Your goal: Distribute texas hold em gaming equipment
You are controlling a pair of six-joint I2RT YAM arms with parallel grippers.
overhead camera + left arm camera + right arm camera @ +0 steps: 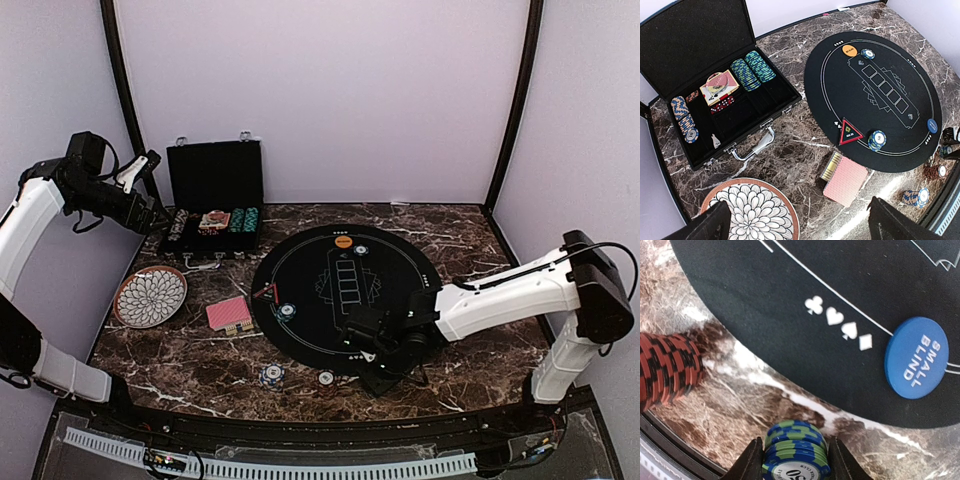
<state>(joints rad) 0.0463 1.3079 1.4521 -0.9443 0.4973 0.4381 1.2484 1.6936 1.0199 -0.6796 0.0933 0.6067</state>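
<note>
Blue-and-green chip stack [796,450] is pinched in the right claw [795,442], a finger snug on each side, over the marble desk [740,385] just off the black mat [765,295]. The blue Small Blind button [916,357] sits on the mat's rim nearby, and a red-and-black chip stack [665,367] stands upright close by. Red-backed cards [846,181] lie beside the mat. Left claw [800,215] hangs wide open and empty, high over the plate [750,212] and open case [715,100].

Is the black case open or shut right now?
Open: the black case has its lid raised back, with chip rows and cards exposed inside.
</note>
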